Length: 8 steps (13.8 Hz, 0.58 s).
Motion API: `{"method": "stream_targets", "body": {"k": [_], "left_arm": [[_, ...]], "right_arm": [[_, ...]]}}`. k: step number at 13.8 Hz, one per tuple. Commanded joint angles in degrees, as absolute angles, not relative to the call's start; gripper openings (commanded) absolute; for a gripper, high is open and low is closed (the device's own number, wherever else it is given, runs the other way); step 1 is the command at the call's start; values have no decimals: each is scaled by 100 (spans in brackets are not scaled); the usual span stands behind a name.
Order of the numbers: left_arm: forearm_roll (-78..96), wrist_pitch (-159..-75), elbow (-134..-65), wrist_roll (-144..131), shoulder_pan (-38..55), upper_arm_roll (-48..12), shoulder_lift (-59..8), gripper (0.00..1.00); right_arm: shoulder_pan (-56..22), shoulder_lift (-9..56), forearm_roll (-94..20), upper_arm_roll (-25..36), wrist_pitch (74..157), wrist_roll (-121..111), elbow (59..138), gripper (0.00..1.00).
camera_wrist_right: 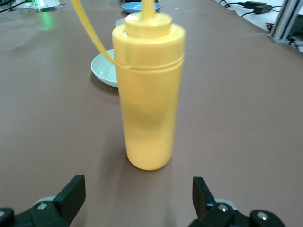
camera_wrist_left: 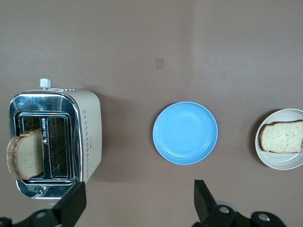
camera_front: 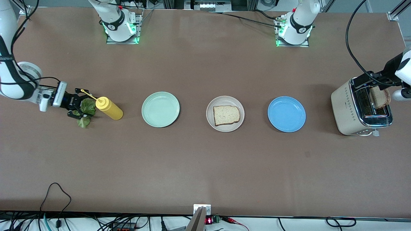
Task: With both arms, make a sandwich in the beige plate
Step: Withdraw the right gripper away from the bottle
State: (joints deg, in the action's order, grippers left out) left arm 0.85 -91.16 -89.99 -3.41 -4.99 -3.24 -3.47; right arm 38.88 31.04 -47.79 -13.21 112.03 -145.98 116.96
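Observation:
The beige plate point(camera_front: 212, 122) sits mid-table between two other plates, with one slice of bread point(camera_front: 226, 115) lying flat on it. A second slice point(camera_front: 380, 97) stands up out of a toaster point(camera_front: 346, 109) at the left arm's end. My left gripper point(camera_front: 374, 80) hangs open over the toaster; in its wrist view the gripper point(camera_wrist_left: 138, 191) has nothing between its fingers. A green lettuce leaf point(camera_front: 86, 108) lies at the right arm's end. My right gripper point(camera_front: 76, 103) is low and open at the leaf, with the leaf by its fingertips. The leaf does not show in the right wrist view.
A yellow squeeze bottle point(camera_front: 109, 108) stands right beside the lettuce, straight ahead of my right gripper point(camera_wrist_right: 137, 198). A mint green plate point(camera_front: 160, 109) and a blue plate point(camera_front: 286, 114) flank the beige one. Cables run along the table's near edge.

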Motion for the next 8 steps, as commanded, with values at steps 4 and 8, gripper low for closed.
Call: {"method": "stream_targets", "body": {"k": [4, 8], "left_arm": [[-9, -9062, -9026, -264, -483, -325, -272, 100], [-18, -9062, -9026, -264, -483, -325, -272, 100]], "right_arm": [[4017, 2629, -4475, -1020, 10873, -13599, 11435, 100], [4017, 2374, -4131, -713, 10811, -12186, 11206, 100]]}}
